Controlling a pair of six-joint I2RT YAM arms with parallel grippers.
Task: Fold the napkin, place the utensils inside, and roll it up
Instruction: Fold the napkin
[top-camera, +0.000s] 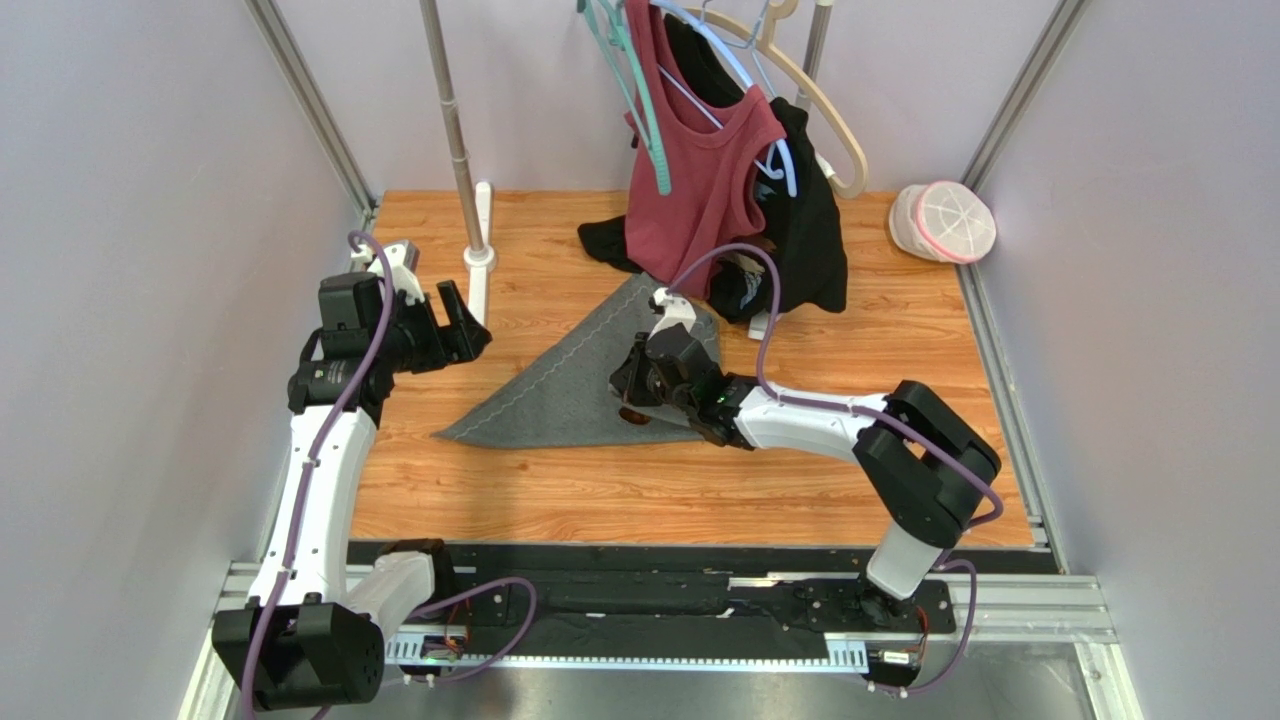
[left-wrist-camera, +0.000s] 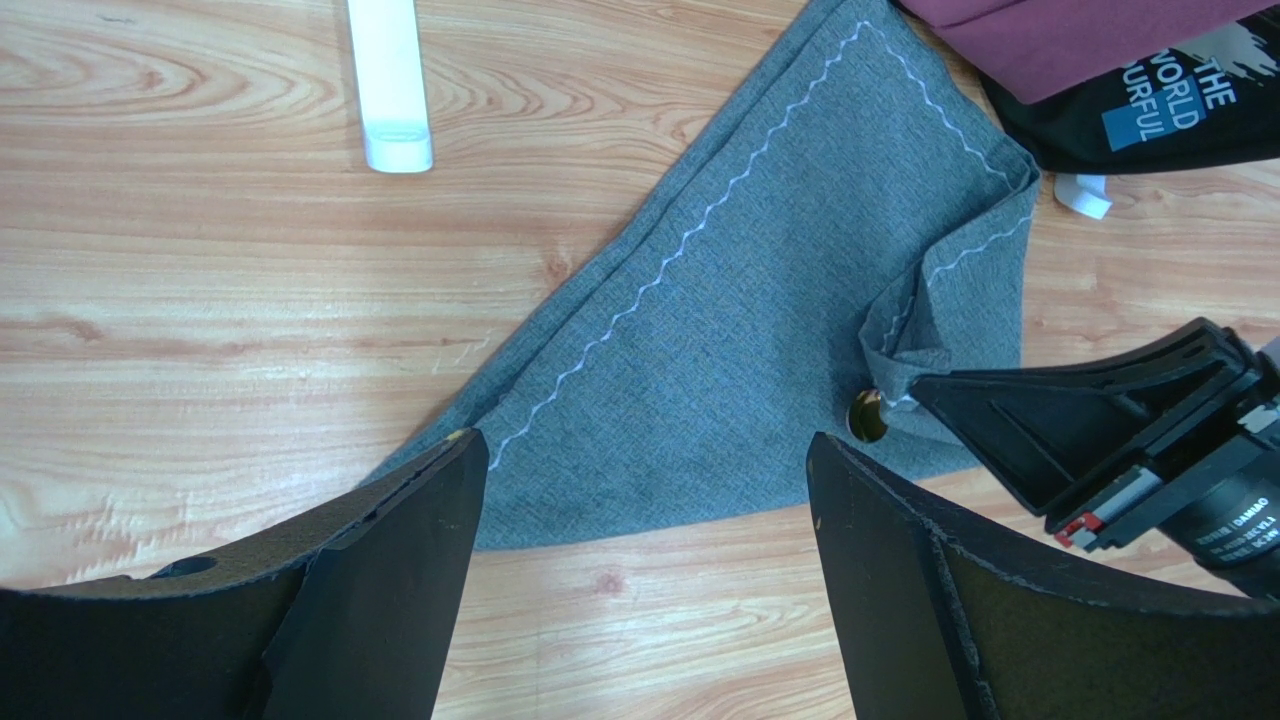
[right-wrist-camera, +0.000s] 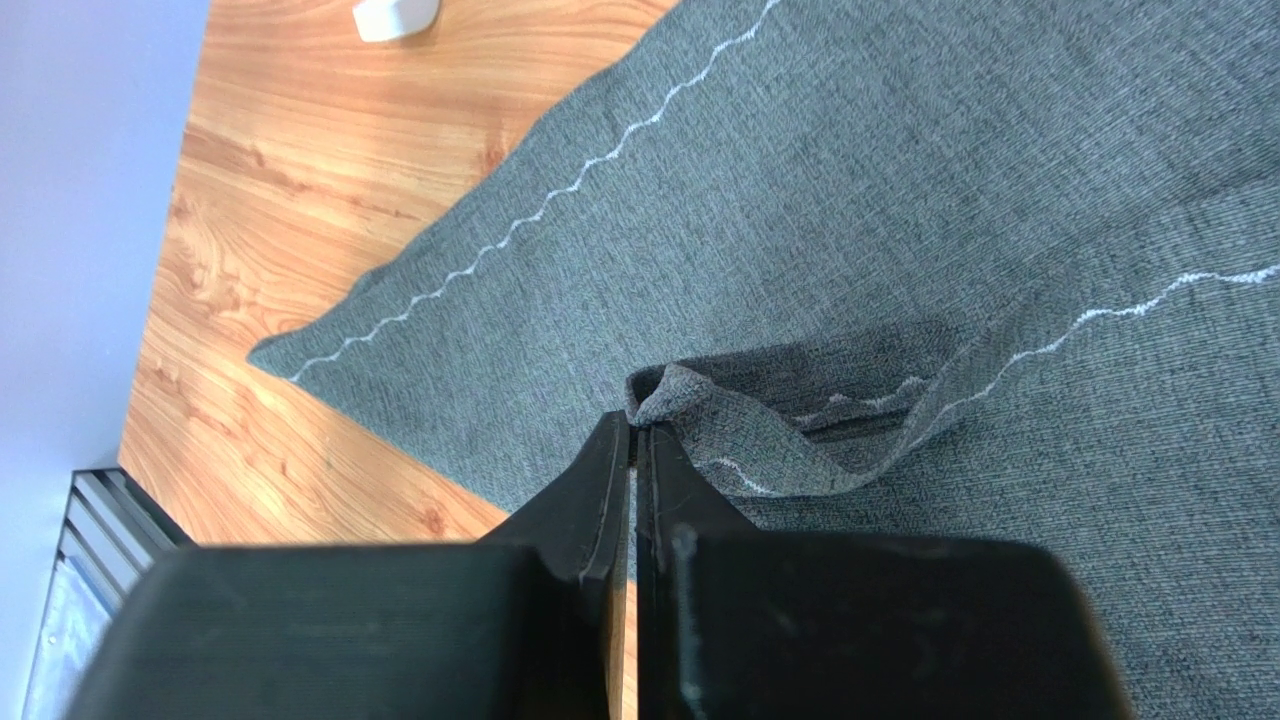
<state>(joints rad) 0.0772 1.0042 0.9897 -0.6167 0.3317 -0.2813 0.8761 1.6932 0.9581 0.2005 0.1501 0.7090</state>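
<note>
R jaws shut on a bunched napkin corner on the surface, L jaws wide open & empty, spoon peeking beneath: thin pinch may slip, or dragging cloth knocks spoon out.

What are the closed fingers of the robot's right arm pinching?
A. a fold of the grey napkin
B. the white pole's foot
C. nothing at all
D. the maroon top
A: in the right wrist view, the right arm's fingers are pressed shut, with a bunched-up fold of the grey napkin caught at their tips.
</note>
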